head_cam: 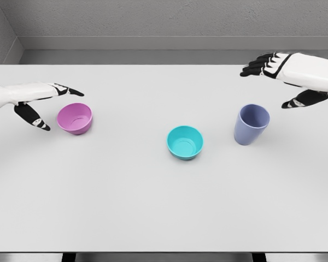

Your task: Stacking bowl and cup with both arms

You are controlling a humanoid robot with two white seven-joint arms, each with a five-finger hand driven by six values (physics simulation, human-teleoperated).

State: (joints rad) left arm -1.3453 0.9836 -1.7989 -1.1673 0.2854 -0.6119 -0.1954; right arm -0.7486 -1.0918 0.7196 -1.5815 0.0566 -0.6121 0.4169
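Your left hand (35, 101) hovers with fingers spread and thumb hanging down, holding nothing, just left of the purple bowl (75, 118). Your right hand (287, 76) is spread too and empty, above and to the right of the blue cup (251, 124). The teal bowl (185, 142) sits upright between them on the white table (153, 207).

We see the teal bowl (185, 142) upright on the white table (153, 207), a purple bowl (75, 118) far left of it by our open left hand (41, 101), a blue cup (251, 124) right of it below our open right hand (287, 76).
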